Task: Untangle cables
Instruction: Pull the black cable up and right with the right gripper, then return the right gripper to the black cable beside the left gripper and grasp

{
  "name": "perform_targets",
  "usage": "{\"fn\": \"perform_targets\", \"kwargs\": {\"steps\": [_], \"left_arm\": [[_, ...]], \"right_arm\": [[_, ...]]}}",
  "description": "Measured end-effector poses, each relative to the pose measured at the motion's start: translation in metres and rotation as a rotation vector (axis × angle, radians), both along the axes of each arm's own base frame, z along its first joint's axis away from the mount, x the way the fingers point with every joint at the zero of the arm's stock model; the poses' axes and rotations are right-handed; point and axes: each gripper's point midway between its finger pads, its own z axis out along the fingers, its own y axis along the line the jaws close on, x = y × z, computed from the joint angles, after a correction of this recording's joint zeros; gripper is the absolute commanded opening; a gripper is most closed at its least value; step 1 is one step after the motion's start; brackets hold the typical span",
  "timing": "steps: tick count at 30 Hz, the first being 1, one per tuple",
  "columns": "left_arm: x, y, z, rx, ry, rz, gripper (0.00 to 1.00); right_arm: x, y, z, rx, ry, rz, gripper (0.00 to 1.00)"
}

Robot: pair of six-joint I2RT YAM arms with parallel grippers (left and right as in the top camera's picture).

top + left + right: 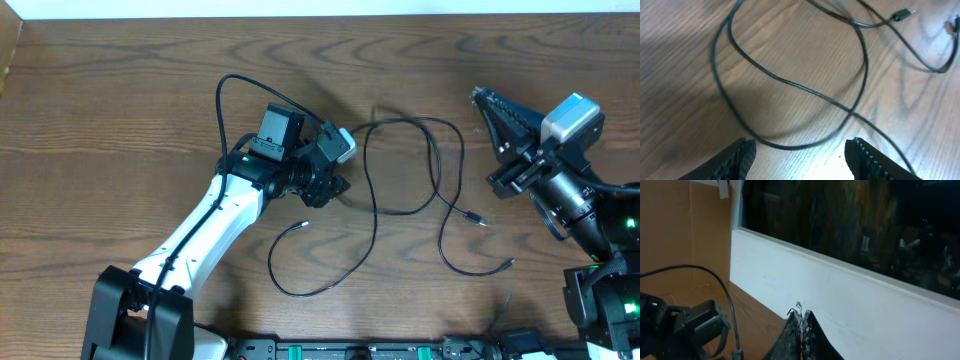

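Thin black cables (pixel 400 168) lie in crossing loops on the wooden table, with small plug ends at the front left (pixel 305 224) and at the right (pixel 482 221). No white cable shows. My left gripper (pixel 338 188) is low at the left edge of the loops. In the left wrist view it is open (pixel 801 147), and a cable loop (pixel 790 146) lies on the table just beyond its fingertips. Another plug end (pixel 902 13) lies further off. My right gripper (pixel 480 96) is raised at the right, apart from the cables, and is shut with nothing in it (pixel 801 317).
The thick black cable of the left arm (pixel 222 110) arches over the table at the left. A white wall (pixel 850 305) and a dark window stand beyond the far table edge. A cardboard panel (pixel 670 235) stands at the far left.
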Motion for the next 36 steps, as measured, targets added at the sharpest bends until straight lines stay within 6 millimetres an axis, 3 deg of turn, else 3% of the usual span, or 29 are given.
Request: {"fn": "perform_targets", "kwargs": {"steps": [8, 11, 12, 14, 17, 20, 23, 30, 36], "left_arm": [[-0.002, -0.003, -0.001, -0.009, 0.009, -0.011, 0.63], [-0.002, -0.003, -0.003, -0.007, 0.014, -0.011, 0.63], [-0.002, -0.003, -0.003, -0.006, 0.014, -0.010, 0.63], [-0.002, -0.003, -0.003, -0.006, 0.015, -0.010, 0.63], [-0.002, -0.003, -0.003, -0.007, 0.013, -0.010, 0.63], [0.000, -0.003, -0.002, -0.010, 0.005, -0.011, 0.63], [0.000, -0.004, -0.001, -0.011, 0.002, -0.011, 0.63], [0.001, -0.004, -0.001, -0.012, 0.001, -0.011, 0.63], [0.001, -0.004, -0.002, -0.012, 0.001, -0.011, 0.63]], "right_arm": [[-0.009, 0.000, 0.019, 0.001, -0.026, 0.011, 0.01], [-0.008, -0.002, 0.005, -0.023, 0.040, -0.008, 0.01], [-0.005, -0.004, -0.006, -0.038, 0.089, -0.026, 0.04], [0.003, -0.010, -0.036, -0.072, 0.212, -0.069, 0.25], [0.018, -0.019, -0.088, -0.143, 0.405, -0.139, 0.49], [0.031, -0.028, -0.146, -0.225, 0.617, -0.196, 0.64], [0.042, -0.034, -0.195, -0.303, 0.786, -0.225, 0.65], [0.067, -0.034, -0.282, -0.410, 1.047, -0.222, 0.59], [0.073, -0.034, -0.352, -0.472, 1.252, -0.202, 0.51]]}}
